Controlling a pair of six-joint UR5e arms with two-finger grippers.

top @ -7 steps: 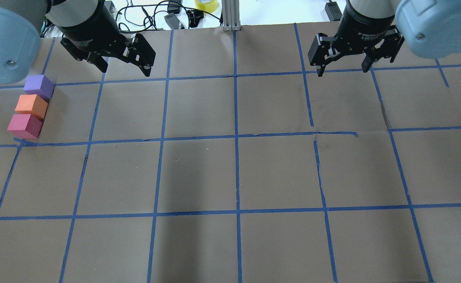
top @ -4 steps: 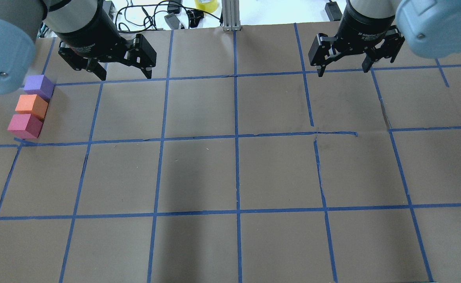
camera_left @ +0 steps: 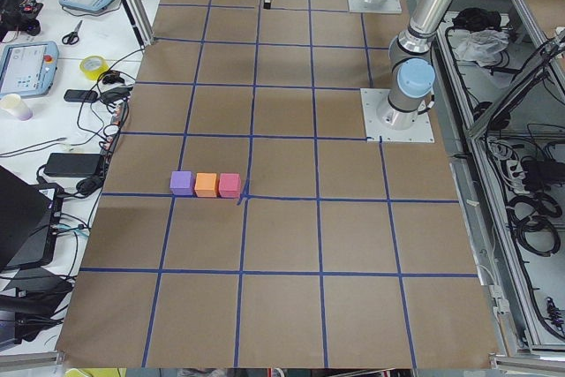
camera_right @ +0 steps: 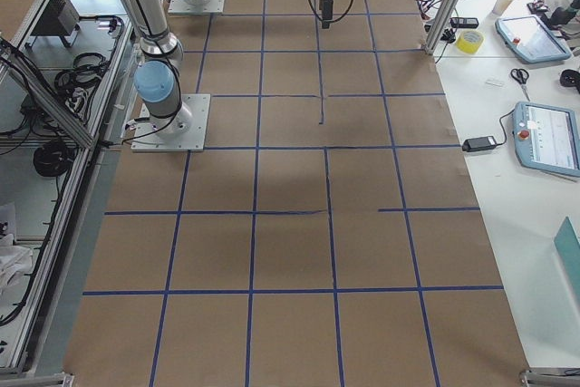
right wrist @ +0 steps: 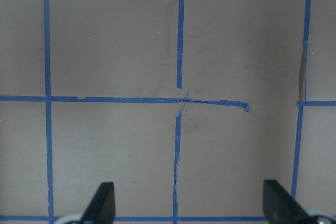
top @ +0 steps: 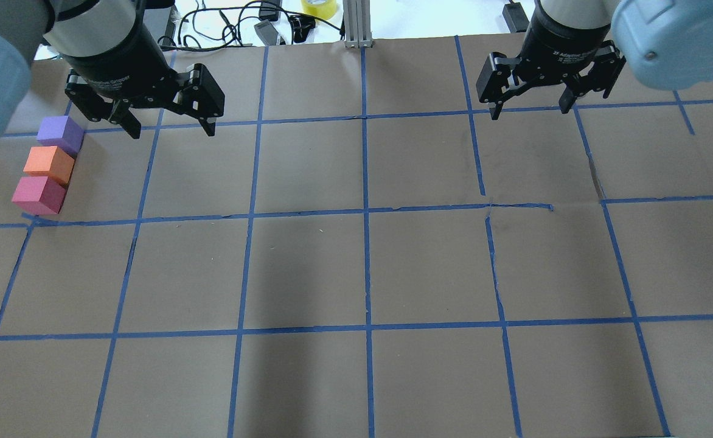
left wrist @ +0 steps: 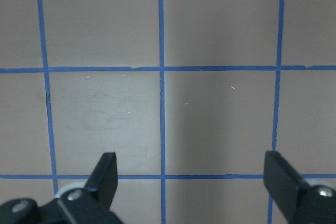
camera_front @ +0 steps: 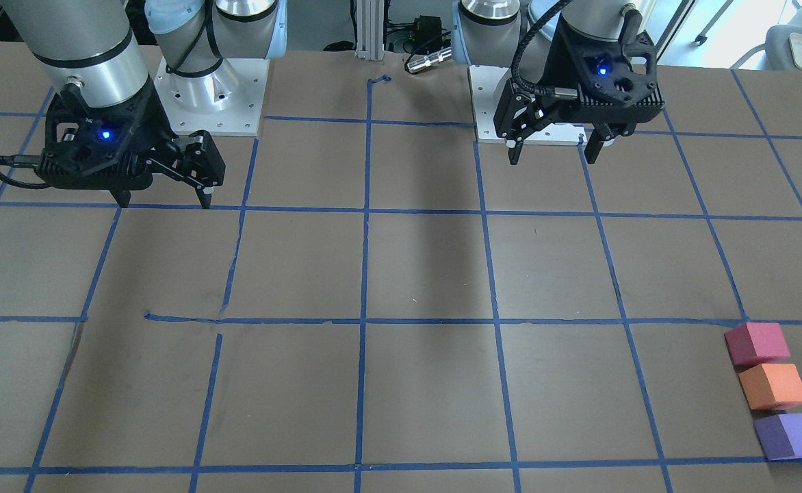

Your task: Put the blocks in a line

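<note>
Three small cubes sit touching in a straight row at the table's far left. In the overhead view they are the purple block, the orange block and the pinkish-red block. They also show in the front view as the pinkish-red block, the orange block and the purple block. My left gripper is open and empty, above the table to the right of the purple block. My right gripper is open and empty at the far right. Neither wrist view shows a block.
The table is brown paper with a blue tape grid. Cables, a tape roll and a metal post lie beyond the far edge. Tablets and tools sit on the side bench.
My left gripper has moved left and slightly toward the near side, closer to the purple block. The right arm and the blocks have not moved.
</note>
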